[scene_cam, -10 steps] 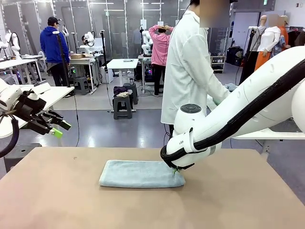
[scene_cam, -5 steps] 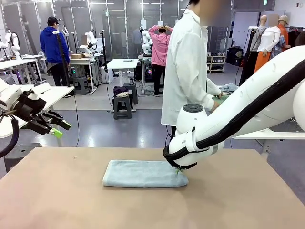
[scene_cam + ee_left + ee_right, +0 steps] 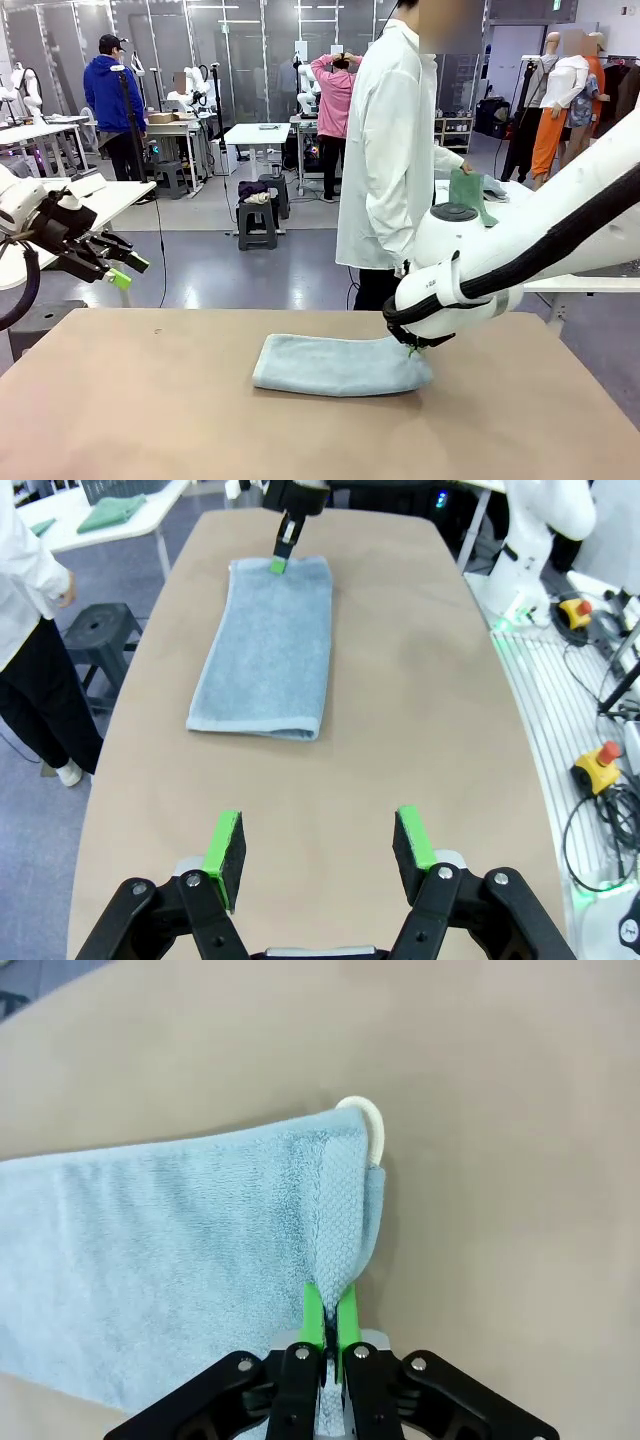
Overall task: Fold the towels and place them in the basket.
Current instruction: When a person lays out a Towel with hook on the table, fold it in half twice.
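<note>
A light blue-grey towel (image 3: 335, 365) lies folded lengthwise on the tan table (image 3: 150, 420), right of centre. My right gripper (image 3: 412, 350) is shut on the towel's right end; in the right wrist view its green pads (image 3: 327, 1322) pinch the hemmed edge of the towel (image 3: 180, 1220) near the white loop tag (image 3: 365, 1125). My left gripper (image 3: 120, 270) hangs open off the table's left side, holding nothing. In the left wrist view the left gripper (image 3: 320, 845) has its green pads spread above bare table, with the towel (image 3: 268, 645) farther off. The basket is partly in view on the white side table behind, at the right.
A person in a white coat (image 3: 395, 150) stands at the far side of the table, holding a dark green cloth (image 3: 466, 192). White side tables stand behind on the right (image 3: 580, 280) and left (image 3: 100, 200).
My right gripper has dragged the towel to the right across the table. The person has lifted the dark green cloth. The left arm has not moved.
</note>
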